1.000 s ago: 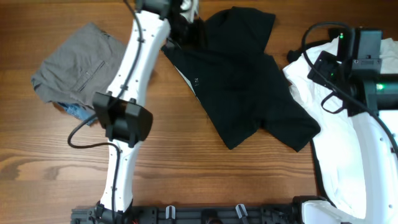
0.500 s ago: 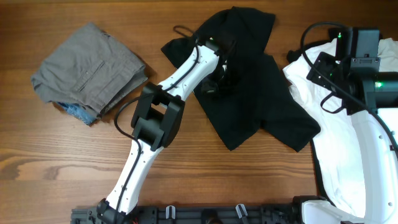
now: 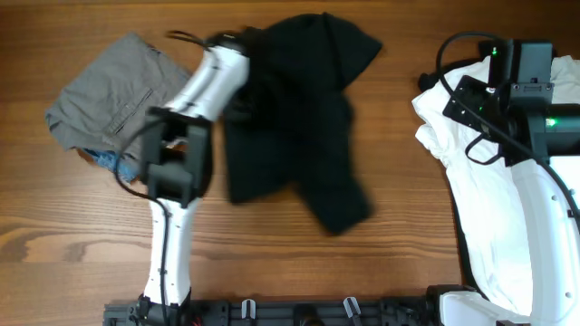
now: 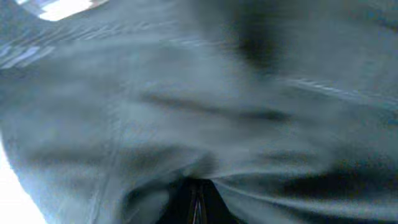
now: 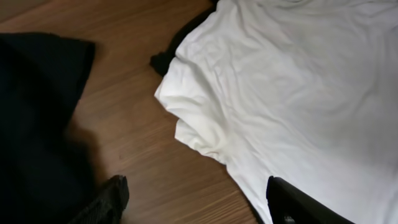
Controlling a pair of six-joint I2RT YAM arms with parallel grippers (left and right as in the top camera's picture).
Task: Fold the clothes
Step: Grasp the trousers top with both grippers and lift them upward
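Note:
The black T-shirt lies crumpled and motion-blurred at the top middle of the table. My left gripper is at its left edge, shut on the fabric. In the left wrist view the black T-shirt fills the frame and the shut jaws pinch a fold of it. The white T-shirt lies at the right, under my right arm. My right gripper hovers over its top edge, open and empty; in the right wrist view its fingers straddle bare wood beside the white T-shirt. The grey trousers lie folded at the top left.
A bit of blue fabric sticks out under the trousers. The wooden table shows bare wood along the front. A dark scrap peeks from under the white shirt's edge.
My left arm has swung left, dragging the black T-shirt with it. The shirt has come away from the white T-shirt and bunched up. The right arm has not moved.

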